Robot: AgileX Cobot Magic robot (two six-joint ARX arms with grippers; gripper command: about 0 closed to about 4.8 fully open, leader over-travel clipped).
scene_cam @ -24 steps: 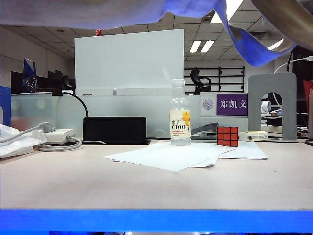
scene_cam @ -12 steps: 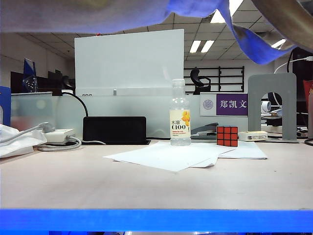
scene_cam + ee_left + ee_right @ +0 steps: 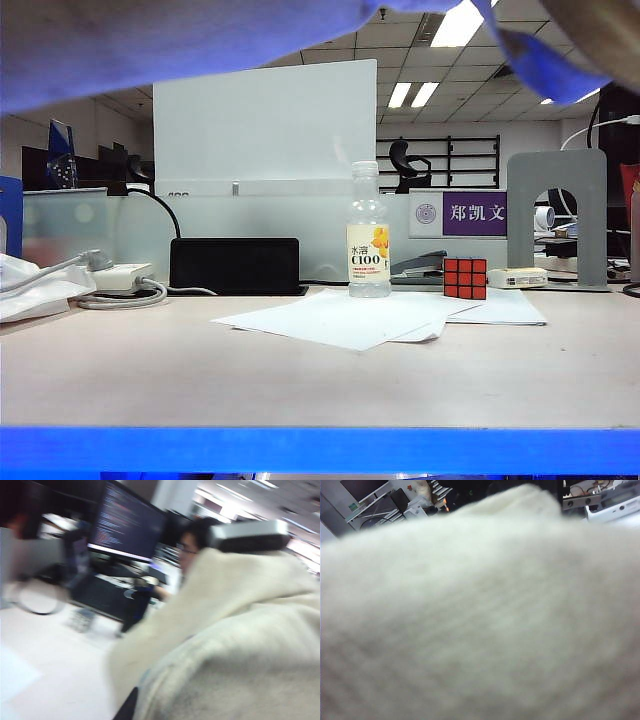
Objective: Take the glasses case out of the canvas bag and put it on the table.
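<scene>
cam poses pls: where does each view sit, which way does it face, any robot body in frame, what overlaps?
Exterior: low at the table edge, facing across it; canvas bag hangs over the lens; no arm visible.
Left wrist: on the left arm, facing bag cloth and desk; left gripper hidden.
Right wrist: pressed against bag cloth; right gripper hidden.
Shared: the bag in all three.

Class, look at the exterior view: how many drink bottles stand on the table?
1. The drink bottle stands upright on the table, behind the white papers and left of the Rubik's cube. The hanging cloth could hide others.

ceiling light panels lit | white partition board | shelving behind
</scene>
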